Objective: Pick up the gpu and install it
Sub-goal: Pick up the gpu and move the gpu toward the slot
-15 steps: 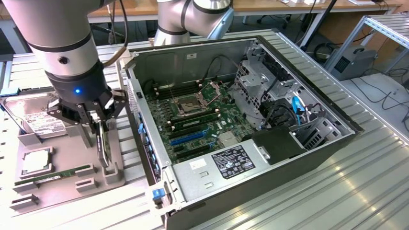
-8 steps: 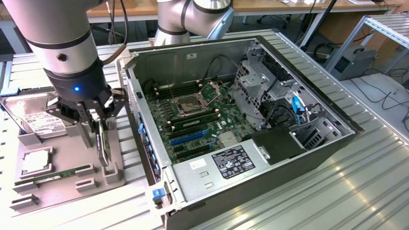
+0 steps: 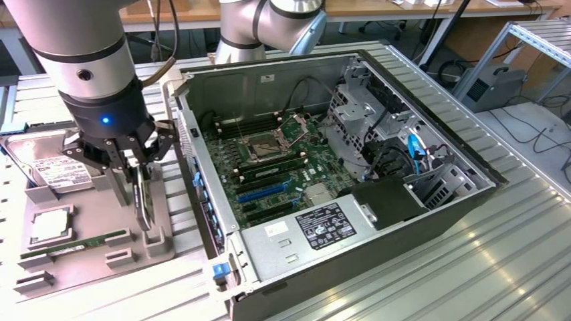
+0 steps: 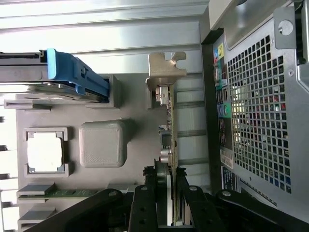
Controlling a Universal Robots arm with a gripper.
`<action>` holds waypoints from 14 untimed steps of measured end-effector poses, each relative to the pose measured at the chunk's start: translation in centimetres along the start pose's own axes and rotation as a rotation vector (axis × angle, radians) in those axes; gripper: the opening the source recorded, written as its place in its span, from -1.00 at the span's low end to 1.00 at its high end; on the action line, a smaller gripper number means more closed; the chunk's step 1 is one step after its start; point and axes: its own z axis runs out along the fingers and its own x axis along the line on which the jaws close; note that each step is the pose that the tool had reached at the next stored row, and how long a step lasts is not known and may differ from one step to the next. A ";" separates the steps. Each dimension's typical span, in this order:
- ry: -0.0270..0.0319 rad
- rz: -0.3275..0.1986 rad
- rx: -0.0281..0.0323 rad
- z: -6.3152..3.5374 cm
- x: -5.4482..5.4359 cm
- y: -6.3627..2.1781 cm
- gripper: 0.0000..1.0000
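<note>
The gpu (image 3: 141,208) hangs on edge from my gripper above the grey holder tray (image 3: 89,267), at the exterior view's left of the open computer case (image 3: 464,194). My gripper (image 3: 136,198) comes straight down over it, and its black fingers (image 4: 185,193) press against both faces of the card. In the wrist view the gpu (image 4: 171,126) shows edge-on, with its silver bracket (image 4: 165,72) at the far end, and my gripper (image 4: 171,180) is shut on the near end. The card's lower edge is in plain view, clear of the holder.
The grey tray holds a hard drive (image 3: 53,167), a processor (image 3: 49,224) and a green memory stick (image 3: 76,246). Inside the case lie the motherboard with a blue slot (image 3: 261,190), the power supply (image 3: 325,227) and drive cages (image 3: 366,114). The case wall (image 4: 260,121) stands close beside the card.
</note>
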 end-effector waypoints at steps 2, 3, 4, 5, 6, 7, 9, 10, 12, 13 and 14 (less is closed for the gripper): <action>-0.0001 0.000 -0.0001 -0.19 0.0 0.01 -0.46; -0.0001 0.000 0.0000 -0.26 0.0 0.01 -0.46; -0.0001 0.000 -0.0001 -0.35 0.0 0.02 -0.46; 0.0000 0.000 0.0000 -0.42 0.0 0.02 -0.46; 0.0000 0.000 0.0000 -0.51 0.0 0.02 -0.46; -0.0001 0.000 0.0000 -0.59 0.0 0.03 -0.46; -0.0001 0.000 0.0000 -0.78 0.0 0.04 -0.46; -0.0001 0.000 0.0000 -0.88 0.0 0.04 -0.46; 0.0000 0.000 0.0000 -1.08 0.0 0.05 -0.46; -0.0001 0.000 0.0000 -1.17 0.0 0.05 -0.46; -0.0001 0.000 -0.0001 -1.25 0.0 0.06 -0.46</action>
